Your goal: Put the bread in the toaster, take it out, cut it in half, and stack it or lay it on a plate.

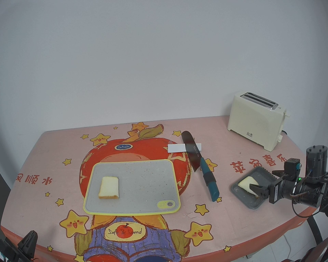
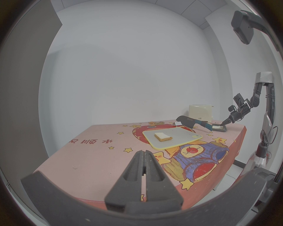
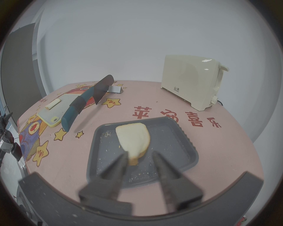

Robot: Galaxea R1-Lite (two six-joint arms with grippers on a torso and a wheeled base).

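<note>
On ribbed grey tray [image 3: 177, 138]: domed bread slice [image 3: 134, 141] | right gripper [image 3: 139, 155] jaws apart | left gripper [image 2: 144, 154] jaws together

Plain pale room with a rounded counter set against the wall.

A bare off-white wall [image 1: 153, 61] fills the upper half of the head view, evenly lit, with a soft shadow toward the lower left. Below it the counter [image 1: 239, 218] spans the frame, covered by a pink cloth [image 1: 51, 191] printed with a big red apple, yellow stars and a cartoon figure; its curved edge is trimmed in orange-red. A light tiled floor [image 1: 278, 250] shows at the lower right corner. The left wrist view shows ceiling panels [image 2: 182, 6] meeting the wall and a dark grey upright panel [image 2: 23, 88] beside the counter.
</note>
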